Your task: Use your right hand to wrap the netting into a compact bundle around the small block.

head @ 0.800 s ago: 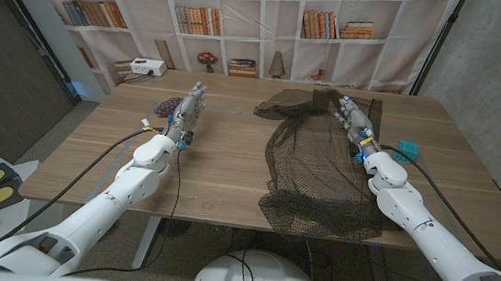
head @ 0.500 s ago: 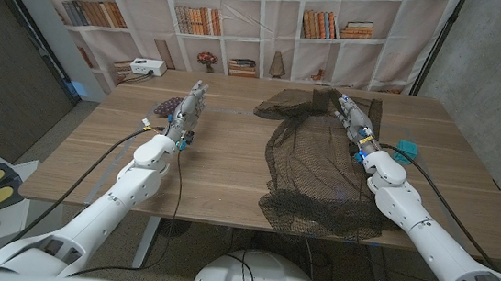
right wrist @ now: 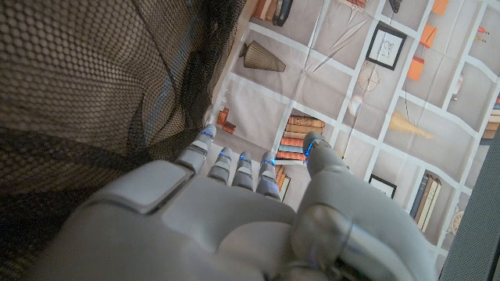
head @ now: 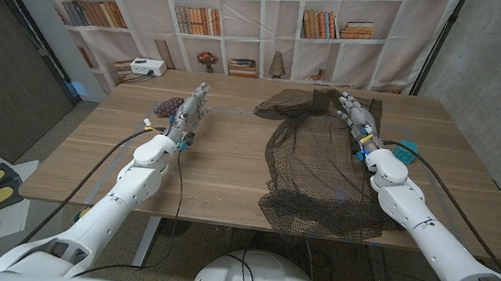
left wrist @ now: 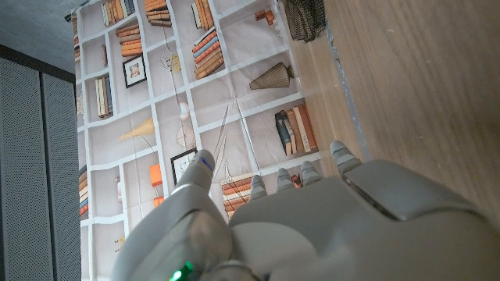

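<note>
At the far left of the wooden surface [head: 220, 170] sits a small purple-and-grey object [head: 165, 106], with a white box [head: 147, 67] beyond it near the back edge. Just beside the purple object the left hand [head: 191, 112] holds nothing, its fingers extended and slightly apart. Toward the middle and right, the dark netting [head: 308, 169] lies spread from the back of the surface to its front edge, where its hem hangs over. The right hand [head: 356, 118] hovers above the netting's far right part, fingers extended and apart, gripping nothing; its wrist view shows mesh just beside the fingertips [right wrist: 205, 134]. A small teal block [head: 405, 148] lies just right of the netting, near the right forearm.
</note>
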Motion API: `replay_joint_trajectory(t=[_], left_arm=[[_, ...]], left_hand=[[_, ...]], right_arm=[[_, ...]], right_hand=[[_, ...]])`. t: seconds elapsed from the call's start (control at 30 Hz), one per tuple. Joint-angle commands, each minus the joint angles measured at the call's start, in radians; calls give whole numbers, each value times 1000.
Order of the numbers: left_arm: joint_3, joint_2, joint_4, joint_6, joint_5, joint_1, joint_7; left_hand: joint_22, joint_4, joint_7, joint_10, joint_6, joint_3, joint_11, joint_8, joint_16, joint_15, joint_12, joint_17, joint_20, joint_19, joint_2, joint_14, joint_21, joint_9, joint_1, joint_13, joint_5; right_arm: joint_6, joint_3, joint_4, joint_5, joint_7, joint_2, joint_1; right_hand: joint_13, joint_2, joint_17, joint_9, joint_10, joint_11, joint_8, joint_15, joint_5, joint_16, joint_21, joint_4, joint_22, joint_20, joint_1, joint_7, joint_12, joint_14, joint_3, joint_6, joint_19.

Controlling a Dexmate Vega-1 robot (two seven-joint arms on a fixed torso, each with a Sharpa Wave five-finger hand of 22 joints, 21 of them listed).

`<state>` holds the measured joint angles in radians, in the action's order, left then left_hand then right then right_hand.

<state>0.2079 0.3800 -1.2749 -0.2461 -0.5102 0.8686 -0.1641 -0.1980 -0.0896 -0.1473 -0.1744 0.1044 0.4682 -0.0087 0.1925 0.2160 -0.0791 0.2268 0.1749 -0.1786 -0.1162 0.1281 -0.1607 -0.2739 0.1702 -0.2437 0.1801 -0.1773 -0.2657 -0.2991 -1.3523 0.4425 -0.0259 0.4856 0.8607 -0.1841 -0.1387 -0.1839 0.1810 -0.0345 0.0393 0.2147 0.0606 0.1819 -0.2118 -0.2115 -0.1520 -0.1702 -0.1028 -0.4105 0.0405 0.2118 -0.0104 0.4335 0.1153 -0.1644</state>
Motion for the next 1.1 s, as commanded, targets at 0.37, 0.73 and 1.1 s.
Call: replay_joint_trajectory(t=[0.37,0.73,1.1], left_arm=[[-37,-32,-7,44,41,0,-38],[-37,-37,-2,53,44,-6,-53],[-41,-36,-14,59,49,0,-47]], left_hand=[[-8,2,18,26,-52,3,24,10,1,-12,13,10,-13,14,-2,38,-9,7,11,9,-4],[-9,2,17,32,-55,5,27,6,2,-16,12,12,-17,21,-2,55,-11,8,14,10,-4],[-10,3,17,37,-57,7,27,3,0,-19,11,13,-21,27,-3,63,-13,8,17,12,-4]], right_arm=[[254,15,-242,-298,-236,165,81],[478,1,-374,-438,-298,253,104],[655,-15,-437,-508,-294,302,106]], right_hand=[[-7,-44,-17,6,-104,19,12,-10,16,-42,-12,17,-7,4,-34,-1,25,92,29,82,-55],[-9,-59,-31,6,-150,23,16,-31,22,-65,-18,39,-9,13,-44,-5,30,139,49,127,-86],[-10,-60,-35,7,-149,7,11,-43,25,-67,-19,44,-9,19,-53,-1,25,140,60,128,-93]])
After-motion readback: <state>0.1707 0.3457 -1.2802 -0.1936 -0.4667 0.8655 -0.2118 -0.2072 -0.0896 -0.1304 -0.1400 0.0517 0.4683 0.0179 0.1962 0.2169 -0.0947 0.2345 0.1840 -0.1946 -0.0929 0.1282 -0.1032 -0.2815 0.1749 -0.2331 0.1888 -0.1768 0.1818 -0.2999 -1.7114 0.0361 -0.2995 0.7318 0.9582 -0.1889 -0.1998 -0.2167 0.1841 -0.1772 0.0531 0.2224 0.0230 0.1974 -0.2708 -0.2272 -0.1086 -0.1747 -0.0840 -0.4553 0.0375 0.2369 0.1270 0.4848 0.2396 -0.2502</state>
